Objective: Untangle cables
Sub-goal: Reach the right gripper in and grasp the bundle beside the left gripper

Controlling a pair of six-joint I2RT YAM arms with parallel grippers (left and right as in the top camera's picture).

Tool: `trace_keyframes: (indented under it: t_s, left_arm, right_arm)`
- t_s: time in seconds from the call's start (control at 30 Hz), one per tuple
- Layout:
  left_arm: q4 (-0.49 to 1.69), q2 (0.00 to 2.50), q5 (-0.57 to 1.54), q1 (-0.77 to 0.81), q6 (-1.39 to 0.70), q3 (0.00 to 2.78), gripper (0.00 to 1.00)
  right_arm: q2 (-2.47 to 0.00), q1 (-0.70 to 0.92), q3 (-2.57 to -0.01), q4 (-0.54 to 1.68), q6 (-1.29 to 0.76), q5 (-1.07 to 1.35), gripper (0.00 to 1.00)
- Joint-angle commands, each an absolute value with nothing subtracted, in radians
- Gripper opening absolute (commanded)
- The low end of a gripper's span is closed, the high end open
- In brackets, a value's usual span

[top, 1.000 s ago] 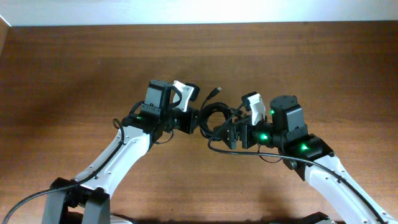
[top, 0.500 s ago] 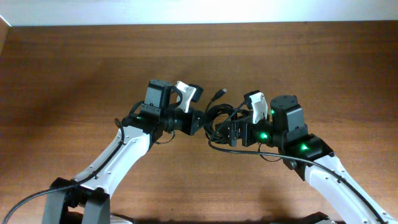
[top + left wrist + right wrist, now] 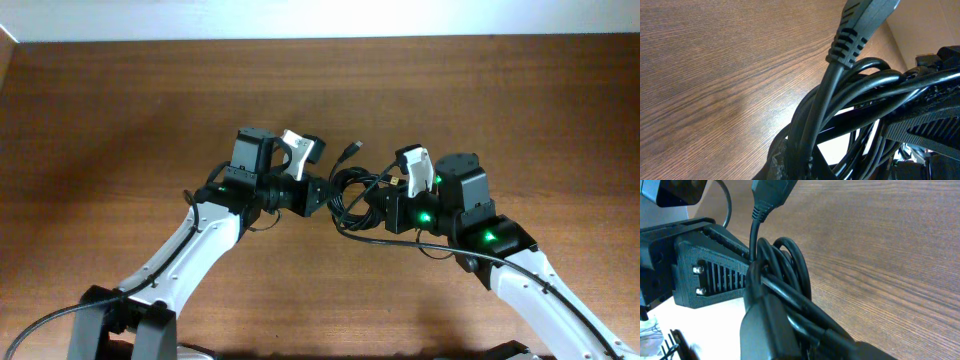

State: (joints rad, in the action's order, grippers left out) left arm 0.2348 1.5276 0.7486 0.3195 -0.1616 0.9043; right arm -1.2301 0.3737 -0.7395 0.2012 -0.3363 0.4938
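Note:
The cables (image 3: 350, 188) hang as one small black coil above the table, between my two grippers. One plug end (image 3: 349, 150) sticks up and away from the coil. My left gripper (image 3: 322, 195) is shut on the coil's left side, and in the left wrist view the cables (image 3: 850, 107) fill the centre and lower right with a ribbed plug (image 3: 860, 20) on top. My right gripper (image 3: 372, 208) is shut on the coil's right side. In the right wrist view the cables (image 3: 785, 272) run from my right gripper (image 3: 790, 340) to the left gripper's ribbed body (image 3: 700, 275).
The brown wooden table (image 3: 120, 110) lies under both arms. A pale wall strip (image 3: 320, 18) borders its far edge. A thicker black arm cable (image 3: 420, 247) loops below the right wrist.
My right gripper has gone from open to shut on the coil's right side. The coil and the left gripper have shifted slightly.

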Motion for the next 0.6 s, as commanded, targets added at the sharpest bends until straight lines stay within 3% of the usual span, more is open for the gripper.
trace_keyframes:
  t_s: [0.0,0.23,0.43,0.47,0.5,0.53,0.57]
  left_arm:
    - [0.230,1.528,0.820,0.327,-0.167,0.928,0.00]
    - [0.205,1.528,0.980,0.327,-0.167,0.928,0.00]
    - [0.241,1.528,0.984,0.327,-0.187,0.928,0.00]
    - [0.244,1.528,0.984,0.327,-0.194,0.928,0.00]
    - [0.244,1.528,0.984,0.327,-0.194,0.928,0.00]
    - [0.244,1.528,0.984,0.327,-0.194,0.928,0.00]
    - [0.244,1.528,0.980,0.327,-0.194,0.928,0.00]
  right_arm:
    - [-1.237,0.379,-0.751,0.213,-0.319,0.513,0.04]
    - [-1.237,0.379,-0.751,0.224,-0.322,0.645,0.04]
    - [-1.237,0.379,-0.751,0.247,-0.322,0.651,0.04]
    - [-1.237,0.379,-0.751,0.247,-0.322,0.651,0.10]
    - [-1.237,0.379,-0.751,0.251,-0.322,0.651,0.51]
    - [-1.237,0.379,-0.751,0.253,-0.321,0.650,0.68]
    - [-1.237,0.378,-0.751,0.257,-0.322,0.642,0.73]
